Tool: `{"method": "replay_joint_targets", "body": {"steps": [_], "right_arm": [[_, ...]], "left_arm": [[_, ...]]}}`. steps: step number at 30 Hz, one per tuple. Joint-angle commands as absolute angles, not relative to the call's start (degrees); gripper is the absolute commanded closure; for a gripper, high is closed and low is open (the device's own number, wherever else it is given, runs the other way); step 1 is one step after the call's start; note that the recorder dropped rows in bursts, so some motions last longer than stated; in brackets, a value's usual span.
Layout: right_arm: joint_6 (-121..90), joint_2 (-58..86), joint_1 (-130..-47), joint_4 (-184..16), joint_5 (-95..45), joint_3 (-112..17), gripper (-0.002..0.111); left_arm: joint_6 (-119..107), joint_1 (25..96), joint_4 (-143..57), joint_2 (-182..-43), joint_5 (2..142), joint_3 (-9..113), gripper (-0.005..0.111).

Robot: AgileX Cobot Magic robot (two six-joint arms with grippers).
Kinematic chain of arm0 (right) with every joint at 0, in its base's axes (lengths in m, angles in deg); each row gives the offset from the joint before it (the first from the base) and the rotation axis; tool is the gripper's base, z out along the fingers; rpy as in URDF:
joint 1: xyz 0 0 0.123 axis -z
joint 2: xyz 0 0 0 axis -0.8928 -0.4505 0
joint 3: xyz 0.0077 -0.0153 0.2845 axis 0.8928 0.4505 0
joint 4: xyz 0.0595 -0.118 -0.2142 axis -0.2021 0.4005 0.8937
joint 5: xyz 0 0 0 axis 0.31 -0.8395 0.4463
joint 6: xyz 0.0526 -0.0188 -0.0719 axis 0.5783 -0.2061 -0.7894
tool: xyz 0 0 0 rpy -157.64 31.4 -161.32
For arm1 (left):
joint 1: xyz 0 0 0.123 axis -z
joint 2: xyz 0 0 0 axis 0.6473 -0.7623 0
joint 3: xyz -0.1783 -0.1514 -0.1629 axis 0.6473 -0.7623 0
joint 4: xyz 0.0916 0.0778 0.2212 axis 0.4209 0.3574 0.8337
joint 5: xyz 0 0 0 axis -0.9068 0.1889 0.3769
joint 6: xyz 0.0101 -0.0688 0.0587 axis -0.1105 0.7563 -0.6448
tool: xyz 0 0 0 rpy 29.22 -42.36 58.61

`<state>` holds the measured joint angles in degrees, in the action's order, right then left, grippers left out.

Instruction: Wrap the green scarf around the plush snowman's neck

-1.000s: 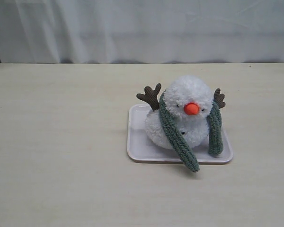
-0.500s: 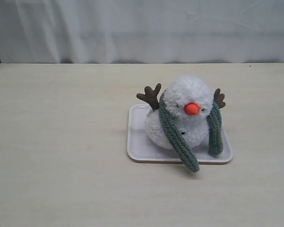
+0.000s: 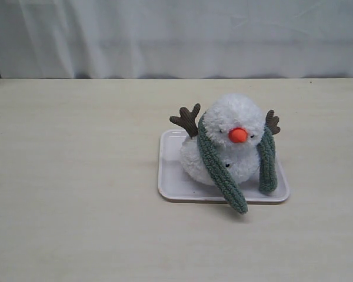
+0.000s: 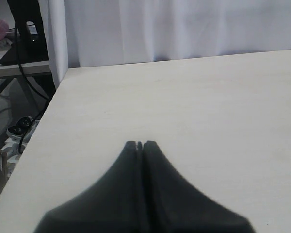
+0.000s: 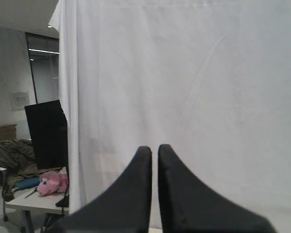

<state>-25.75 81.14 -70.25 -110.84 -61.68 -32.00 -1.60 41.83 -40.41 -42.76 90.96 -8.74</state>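
Observation:
The white plush snowman [image 3: 232, 126] with an orange nose and brown twig arms sits on a white tray [image 3: 170, 185]. The green scarf [image 3: 215, 164] is draped behind the snowman's neck, which it hides, and both ends hang down the front; the longer one reaches over the tray's front rim. Neither gripper shows in the exterior view. The left gripper [image 4: 139, 144] is shut with nothing in it, over bare table far from the toy. The right gripper [image 5: 154, 149] is shut and empty, pointing at the white curtain.
A white curtain [image 3: 176, 35] hangs behind the pale wooden table [image 3: 76, 176]. In the left wrist view the table's edge [image 4: 43, 109] shows, with cables and a stand beyond it. A side table with a pink toy [image 5: 51, 183] shows in the right wrist view.

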Motion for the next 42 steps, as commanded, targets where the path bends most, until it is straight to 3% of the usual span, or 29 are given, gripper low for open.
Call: {"method": "replay_joint_targets", "body": {"steps": [1, 21, 30, 42], "right_arm": [[-25.4, 81.4, -69.9, -113.8, -60.9, -31.8, 0.104], [-25.4, 85.7, -69.9, -113.7, -61.0, -31.8, 0.104], [-25.4, 85.7, -69.9, -94.5, -52.4, -29.3, 0.104], [-25.4, 85.7, -69.9, -93.8, -40.5, -29.3, 0.104]], "left_arm": [[-1.6, 41.8, -40.6, -42.6, 90.3, -8.8, 0.107], [-1.6, 41.8, -40.6, -42.6, 90.1, -8.8, 0.107], [-1.6, 41.8, -40.6, -42.6, 90.1, -8.8, 0.107], [-1.6, 41.8, -40.6, -42.6, 90.1, -8.8, 0.107]]}}
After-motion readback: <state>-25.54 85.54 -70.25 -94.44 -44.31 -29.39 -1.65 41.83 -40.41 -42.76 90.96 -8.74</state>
